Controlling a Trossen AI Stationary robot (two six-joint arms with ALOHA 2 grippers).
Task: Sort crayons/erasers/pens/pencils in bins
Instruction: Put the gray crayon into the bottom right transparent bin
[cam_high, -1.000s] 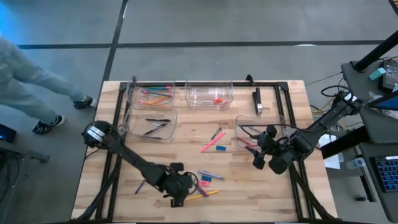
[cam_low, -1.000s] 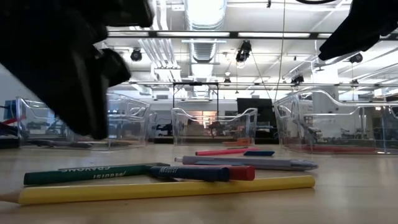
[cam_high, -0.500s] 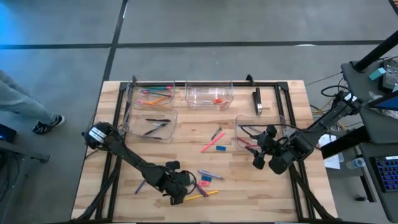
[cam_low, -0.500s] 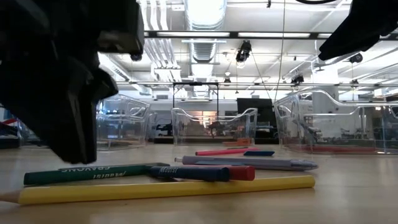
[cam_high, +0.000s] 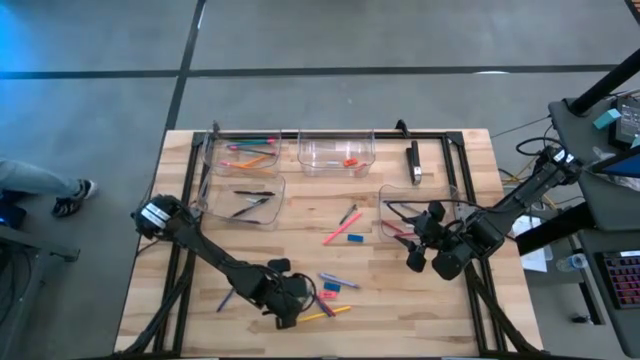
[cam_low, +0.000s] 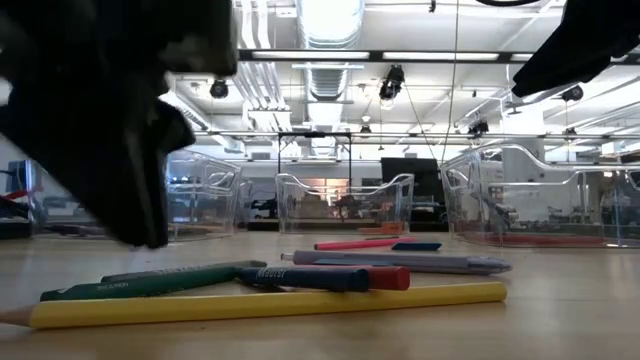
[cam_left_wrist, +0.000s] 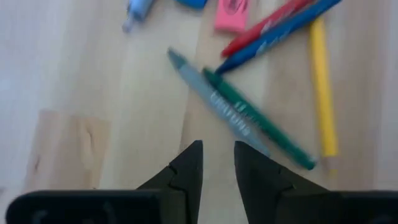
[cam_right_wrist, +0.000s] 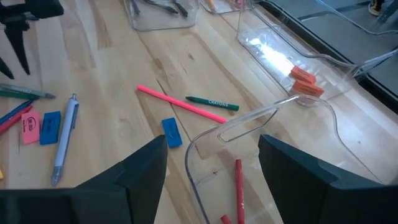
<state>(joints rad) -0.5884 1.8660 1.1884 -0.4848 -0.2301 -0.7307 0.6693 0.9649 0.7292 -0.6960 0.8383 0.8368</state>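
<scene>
high view: left gripper (cam_high: 287, 312) low over loose crayons near the table's front edge, right gripper (cam_high: 425, 250) parked beside the right-hand bin (cam_high: 392, 212). left wrist view: fingers (cam_left_wrist: 189, 168) slightly parted, gripping nothing — green crayon (cam_left_wrist: 258, 119) just ahead. right wrist view: fingers (cam_right_wrist: 146, 168) wide apart, empty.

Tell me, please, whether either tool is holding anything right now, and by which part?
Nothing is held. The left tool hangs open and empty just short of the green crayon; the right tool is open beside the crayon bin.
</scene>
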